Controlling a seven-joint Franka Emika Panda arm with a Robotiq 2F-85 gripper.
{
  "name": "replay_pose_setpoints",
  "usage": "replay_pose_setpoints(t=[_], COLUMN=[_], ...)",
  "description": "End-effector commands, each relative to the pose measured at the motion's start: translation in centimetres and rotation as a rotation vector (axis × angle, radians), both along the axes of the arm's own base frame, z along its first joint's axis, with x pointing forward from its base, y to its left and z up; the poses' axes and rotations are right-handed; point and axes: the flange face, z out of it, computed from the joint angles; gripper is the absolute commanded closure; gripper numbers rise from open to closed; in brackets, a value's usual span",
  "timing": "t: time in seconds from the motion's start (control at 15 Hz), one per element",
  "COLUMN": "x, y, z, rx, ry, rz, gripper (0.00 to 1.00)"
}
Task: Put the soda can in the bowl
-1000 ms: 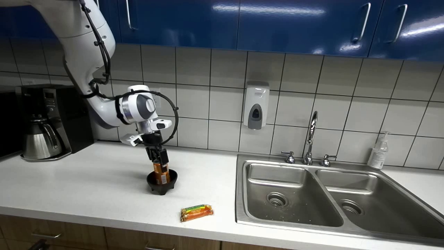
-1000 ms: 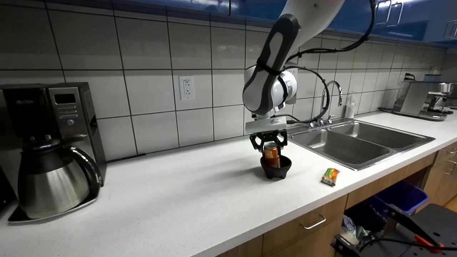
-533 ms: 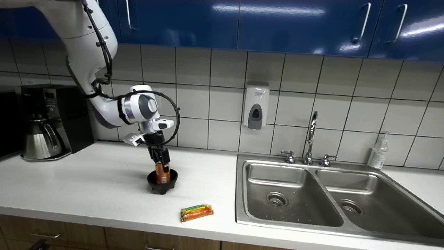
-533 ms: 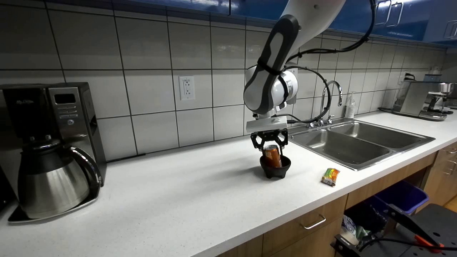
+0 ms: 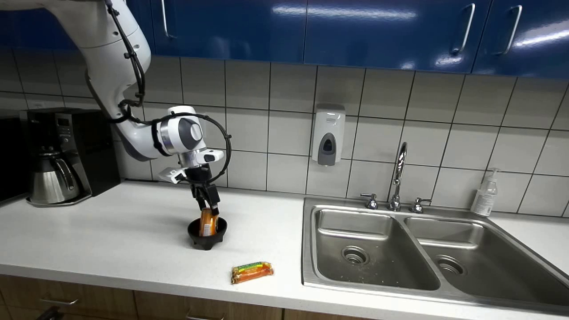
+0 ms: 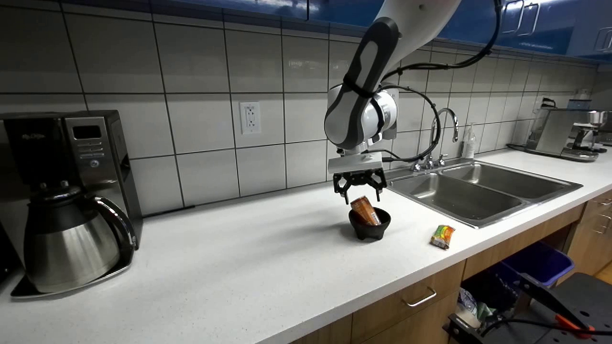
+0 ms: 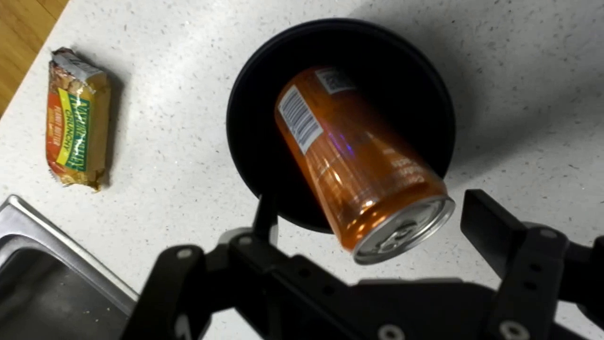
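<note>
The orange soda can (image 7: 361, 160) is lodged base-down in the round black bowl (image 7: 252, 127) at a tilt, and in the wrist view its silvery top is seen jutting past the rim. The bowl is borne on stubby feet by the speckled white countertop (image 5: 111, 231). Just above the can, the Robotiq gripper (image 6: 362, 200) is released: its fingers are spread apart, and in the wrist view the can's top is framed between them with a gap visible at either side. Near the bowl, a wrapped Nature Valley Crunchy peanut butter bar (image 7: 78, 125) is laid flat. Farther off, a double-basin steel sink (image 5: 310, 249) is set into the countertop, served by a chrome faucet (image 5: 399, 173), while on the bowl's other side a coffee maker (image 6: 93, 155) and its steel carafe (image 6: 76, 251) are stood before the tiled wall (image 6: 196, 119).
</note>
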Motion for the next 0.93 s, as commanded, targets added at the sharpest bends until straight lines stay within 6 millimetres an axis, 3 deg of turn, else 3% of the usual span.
replay_pose_setpoints(t=[0.0,0.4,0.87], x=[0.6,-0.8,-5.5], y=[0.0,0.8,0.8], z=[2.4,5.6,7.9], rx=[0.026,0.106,0.166], ry=[-0.029,-0.086,-0.099], rz=[-0.03,-0.023,-0.034], gripper=[0.0,0.0,0.0])
